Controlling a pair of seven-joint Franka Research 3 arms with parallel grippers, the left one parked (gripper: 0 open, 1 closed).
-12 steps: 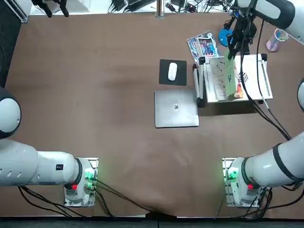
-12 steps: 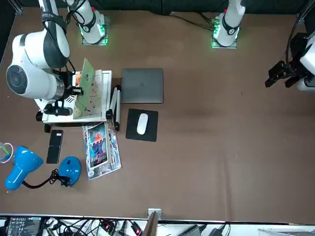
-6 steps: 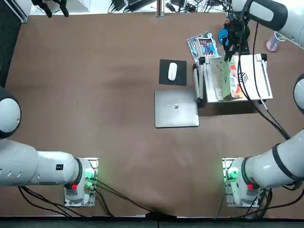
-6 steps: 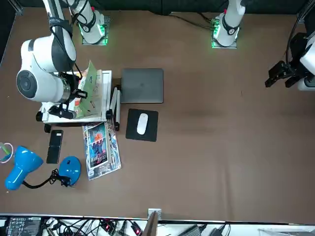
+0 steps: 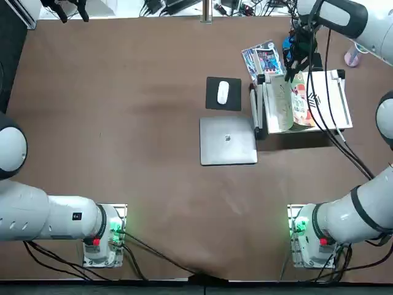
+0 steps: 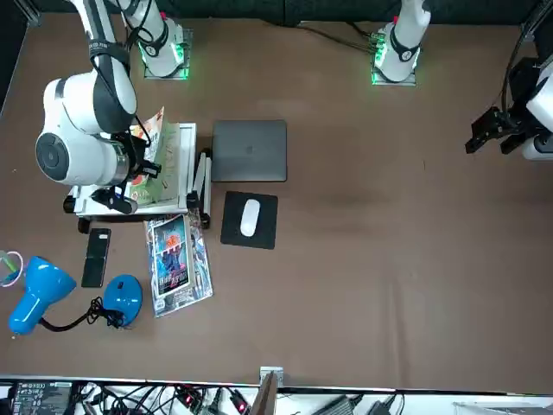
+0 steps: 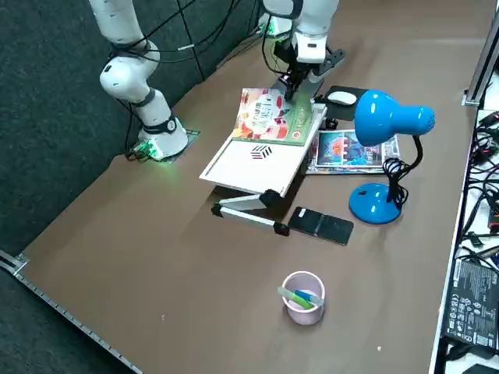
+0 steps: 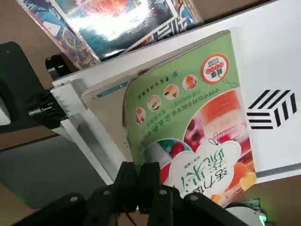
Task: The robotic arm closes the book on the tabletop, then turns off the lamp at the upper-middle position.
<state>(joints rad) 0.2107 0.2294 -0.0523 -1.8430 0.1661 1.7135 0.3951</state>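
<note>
Right wrist view: right gripper [image 8: 138, 170] pinches the green-covered book [image 8: 181, 106], fingers [image 8: 150, 178] narrow.
Top view: it sits part-open, around two o'clock.

The book [image 8: 188, 113] had a light green cover with pink, red and orange fruit pictures, white lettering panels and a red-ringed white circle. Beneath it, the stand [image 7: 253, 164] was white with a black striped hexagon and black corner pieces. The lamp [image 7: 377, 118] was bright blue with a black neck. The bench [image 5: 141, 184] was plain brown, the laptop [image 5: 228, 141] grey, the mouse [image 5: 223, 93] white, its mat [image 5: 213, 103] black. The cup [image 7: 305, 313] was pale pink, holding green and blue pens [image 7: 295, 298].
</note>
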